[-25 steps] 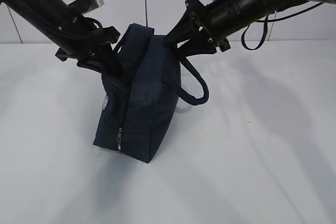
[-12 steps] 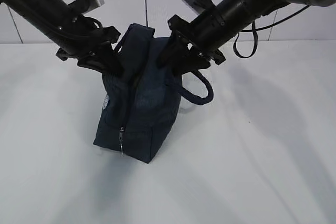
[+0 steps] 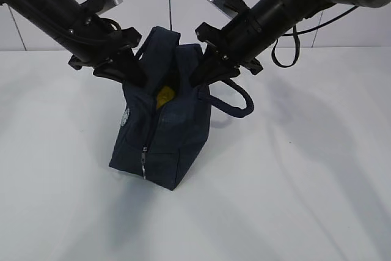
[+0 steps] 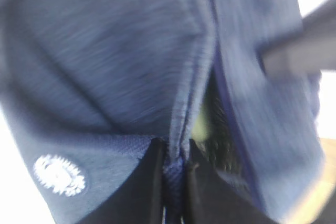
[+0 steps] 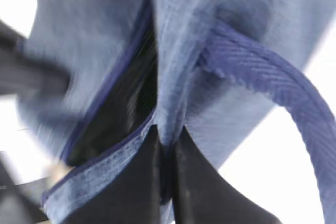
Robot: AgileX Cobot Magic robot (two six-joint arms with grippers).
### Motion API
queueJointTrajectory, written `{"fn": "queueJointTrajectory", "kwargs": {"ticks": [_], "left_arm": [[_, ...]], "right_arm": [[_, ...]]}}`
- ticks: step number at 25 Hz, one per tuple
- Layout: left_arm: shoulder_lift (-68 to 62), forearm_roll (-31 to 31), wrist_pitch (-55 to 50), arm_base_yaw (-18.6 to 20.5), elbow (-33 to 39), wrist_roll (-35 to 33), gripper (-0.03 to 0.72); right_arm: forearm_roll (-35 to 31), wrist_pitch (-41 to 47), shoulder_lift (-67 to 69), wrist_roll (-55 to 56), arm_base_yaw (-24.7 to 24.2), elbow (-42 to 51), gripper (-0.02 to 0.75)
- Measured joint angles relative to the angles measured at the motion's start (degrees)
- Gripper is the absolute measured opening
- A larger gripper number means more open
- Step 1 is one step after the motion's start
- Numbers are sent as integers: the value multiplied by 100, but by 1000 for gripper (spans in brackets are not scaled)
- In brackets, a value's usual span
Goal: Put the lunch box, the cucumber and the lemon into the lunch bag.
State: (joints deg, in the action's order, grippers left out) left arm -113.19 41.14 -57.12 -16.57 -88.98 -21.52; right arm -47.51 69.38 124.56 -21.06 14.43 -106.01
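**Holding the bag mouth open from both sides**

We are gripping the dark navy fabric lunch bag point(image 3: 160, 132) at its top edges. Our left gripper point(image 4: 173, 169) is pinching the left lip of the opening, and our right gripper point(image 5: 165, 150) is pinching the right lip, just beside the thick loop handle point(image 5: 273, 82). The bag is standing on the white table point(image 3: 293, 187), near the middle. Through the gap we are seeing the small yellow lemon point(image 3: 165, 97) inside; the lunch box and the cucumber are not visible. To do this step well, we think both grips should be pulling apart evenly, so the bag is not tipping, and not tugging so hard that the fabric is slipping out of the jaws.
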Motion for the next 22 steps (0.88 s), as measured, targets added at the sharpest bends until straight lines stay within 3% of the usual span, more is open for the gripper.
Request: {"fn": "queueJointTrajectory", "kwargs": {"ticks": [7, 14, 22], "left_arm": [[-9, 328, 0, -85, 0, -29, 15], [-35, 1039, 151, -359, 0, -38, 15], [-206, 1367, 452, -656, 0, -51, 15]], "right_arm": [[728, 100, 0, -22, 0, -559, 11], [1706, 188, 0, 55, 0, -1252, 10], [1954, 230, 0, 76, -119, -1322, 9]]}}
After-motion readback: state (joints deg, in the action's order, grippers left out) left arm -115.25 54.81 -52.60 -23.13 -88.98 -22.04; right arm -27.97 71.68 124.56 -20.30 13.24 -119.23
